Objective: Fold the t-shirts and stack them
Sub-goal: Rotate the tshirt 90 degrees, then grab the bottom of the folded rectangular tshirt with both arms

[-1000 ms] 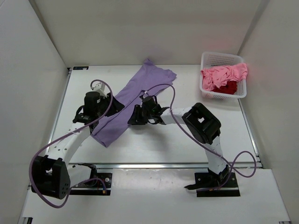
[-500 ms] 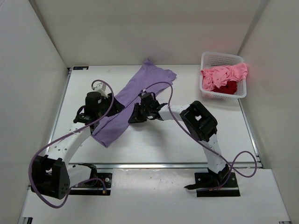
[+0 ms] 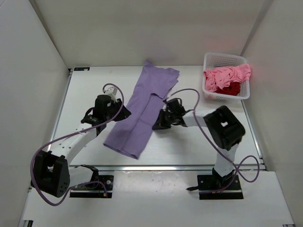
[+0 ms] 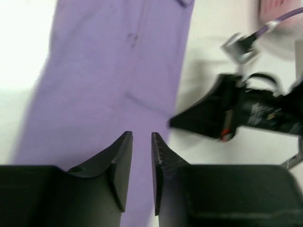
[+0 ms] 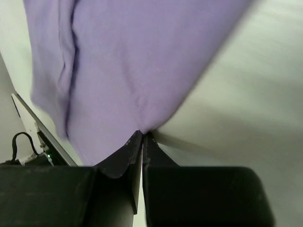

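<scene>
Pinching the lavender shirt (image 3: 142,111) at its right edge, the right gripper (image 5: 142,135) is clamping fabric. The shirt is lying lengthwise mid-table (image 3: 85,94), reaching the far edge. The left gripper (image 4: 141,137) is hovering over its left side, jaws narrowly parted. The pink shirt (image 3: 227,75) and dark red shirt (image 3: 232,89) are sitting in the basket (image 3: 225,56) at the far right corner.

Pinching the edge of the lavender t-shirt (image 5: 123,61) between closed right gripper (image 5: 142,136) fingertips, over the pale table (image 5: 246,113).
</scene>
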Motion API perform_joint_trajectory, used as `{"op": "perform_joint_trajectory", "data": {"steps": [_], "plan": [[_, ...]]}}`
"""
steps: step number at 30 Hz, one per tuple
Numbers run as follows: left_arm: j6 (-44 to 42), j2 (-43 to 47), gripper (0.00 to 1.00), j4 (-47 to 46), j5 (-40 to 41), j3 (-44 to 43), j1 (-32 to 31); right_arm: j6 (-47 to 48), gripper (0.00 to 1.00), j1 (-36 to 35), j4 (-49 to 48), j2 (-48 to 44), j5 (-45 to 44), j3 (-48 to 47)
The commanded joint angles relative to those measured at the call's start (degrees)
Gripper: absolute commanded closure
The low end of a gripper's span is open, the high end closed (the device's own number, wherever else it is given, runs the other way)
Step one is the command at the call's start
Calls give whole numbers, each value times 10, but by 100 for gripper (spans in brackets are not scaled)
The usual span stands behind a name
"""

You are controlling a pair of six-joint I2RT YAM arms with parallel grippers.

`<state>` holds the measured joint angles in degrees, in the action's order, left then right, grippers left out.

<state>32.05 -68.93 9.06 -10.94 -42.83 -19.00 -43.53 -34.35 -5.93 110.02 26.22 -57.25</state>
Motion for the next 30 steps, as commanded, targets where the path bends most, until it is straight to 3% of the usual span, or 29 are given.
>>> {"op": "perform_joint_trajectory", "data": {"steps": [1, 6, 8, 10, 11, 19, 22, 25, 30], "plan": [[-15, -14, 68, 19, -3, 18, -26, 60, 100, 74, 35, -73, 15, 99], [-17, -22, 65, 36, -32, 68, -47, 132, 100, 146, 109, -179, 16, 183], [-27, -28, 60, 53, -30, 73, -57, 134, 91, 167, 111, -227, 14, 212], [-43, -42, 54, 95, -37, 69, -73, 133, 70, 185, 118, -255, 30, 224], [-46, -42, 52, 106, -43, 70, -81, 140, 66, 189, 129, -271, 28, 220], [-72, -8, 39, 204, -47, 118, -87, 92, 61, 46, 210, -359, 9, 295], [-71, -28, 35, 206, -77, 121, -102, 73, 60, 26, 232, -395, -2, 318], [-68, -42, 37, 210, -80, 127, -129, 64, 57, 24, 247, -423, 8, 331], [-61, -28, 40, 198, -99, 141, -121, 40, 54, -2, 211, -409, 31, 352]]}}
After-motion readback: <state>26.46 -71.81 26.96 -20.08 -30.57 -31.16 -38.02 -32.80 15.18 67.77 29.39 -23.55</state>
